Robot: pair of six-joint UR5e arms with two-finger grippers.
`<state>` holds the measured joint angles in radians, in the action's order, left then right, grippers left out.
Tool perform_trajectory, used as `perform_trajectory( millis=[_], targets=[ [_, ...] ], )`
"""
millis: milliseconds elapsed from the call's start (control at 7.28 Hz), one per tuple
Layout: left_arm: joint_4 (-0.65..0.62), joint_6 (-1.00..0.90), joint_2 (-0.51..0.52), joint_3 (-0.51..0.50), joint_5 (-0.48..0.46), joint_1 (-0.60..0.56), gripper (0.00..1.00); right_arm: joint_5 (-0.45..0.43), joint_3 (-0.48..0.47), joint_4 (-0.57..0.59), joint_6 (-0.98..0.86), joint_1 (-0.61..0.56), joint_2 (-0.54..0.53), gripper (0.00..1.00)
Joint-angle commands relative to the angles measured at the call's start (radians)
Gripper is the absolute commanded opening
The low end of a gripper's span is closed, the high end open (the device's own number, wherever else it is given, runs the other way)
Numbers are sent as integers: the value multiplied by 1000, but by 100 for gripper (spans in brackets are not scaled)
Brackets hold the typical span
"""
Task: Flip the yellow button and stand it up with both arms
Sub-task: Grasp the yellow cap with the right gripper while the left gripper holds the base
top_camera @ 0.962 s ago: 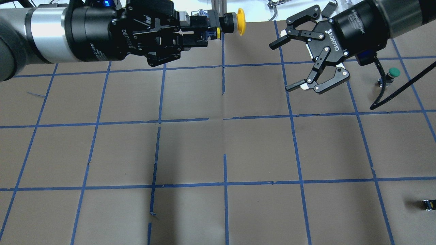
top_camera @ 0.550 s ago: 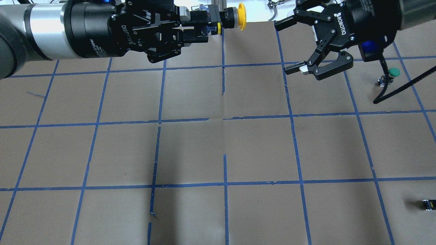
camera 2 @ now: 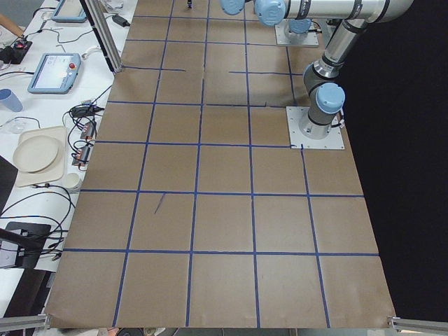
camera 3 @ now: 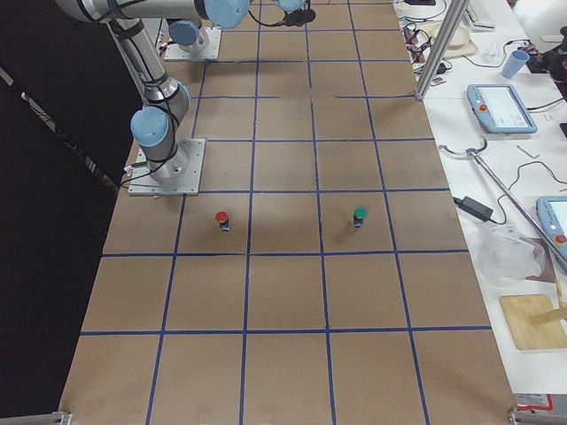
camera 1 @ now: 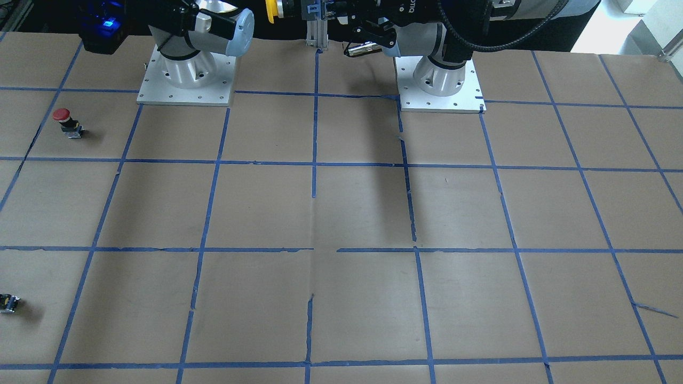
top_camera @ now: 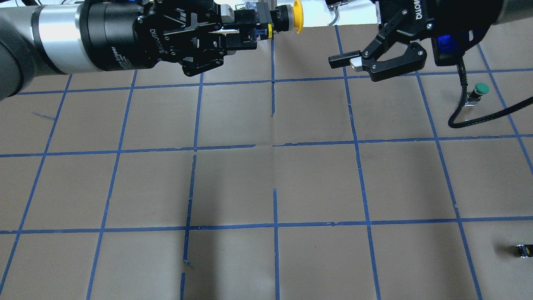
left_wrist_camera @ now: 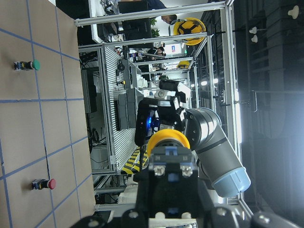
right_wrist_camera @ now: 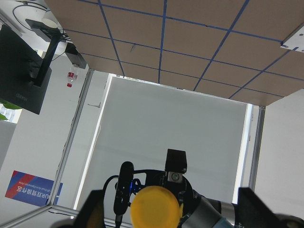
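My left gripper [top_camera: 256, 27] is shut on the black and grey body of the yellow button [top_camera: 296, 17] and holds it level in the air over the table's far edge, cap pointing at the right arm. The button also shows in the front-facing view [camera 1: 271, 10] and the left wrist view [left_wrist_camera: 167, 140]. My right gripper [top_camera: 335, 33] is open a short way off the cap; its lower finger [top_camera: 343, 61] shows, the upper one is cut off at the frame's top. In the right wrist view the cap [right_wrist_camera: 154, 206] sits between the spread fingers [right_wrist_camera: 95, 211], apart from them.
A green-capped button [top_camera: 481, 88] stands on the brown gridded table at the right, below the right wrist's cable. A red-capped button [camera 1: 63, 114] stands near the right arm's base. Its body shows at the right edge, the cap out of frame. An aluminium post [camera 1: 315, 37] stands behind the button.
The right gripper has swung up toward the far edge and turned to face the yellow cap. The left gripper has held nearly still with the button.
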<state>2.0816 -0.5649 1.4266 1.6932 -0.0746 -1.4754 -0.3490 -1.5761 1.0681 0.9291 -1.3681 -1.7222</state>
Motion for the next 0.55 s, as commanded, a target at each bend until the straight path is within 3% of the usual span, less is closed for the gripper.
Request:
perform_trajectory(
  millis=[0, 275, 412],
  targets=[
    [0, 0, 0, 5, 3, 0, 11, 63, -1, 22, 36, -43, -1, 100],
    [0, 2, 0, 6, 28, -2, 11, 71, -19, 136, 143, -71, 4, 100],
    [0, 7, 0, 6, 29, -2, 11, 68, -19, 130, 145, -71, 6, 100]
  ],
)
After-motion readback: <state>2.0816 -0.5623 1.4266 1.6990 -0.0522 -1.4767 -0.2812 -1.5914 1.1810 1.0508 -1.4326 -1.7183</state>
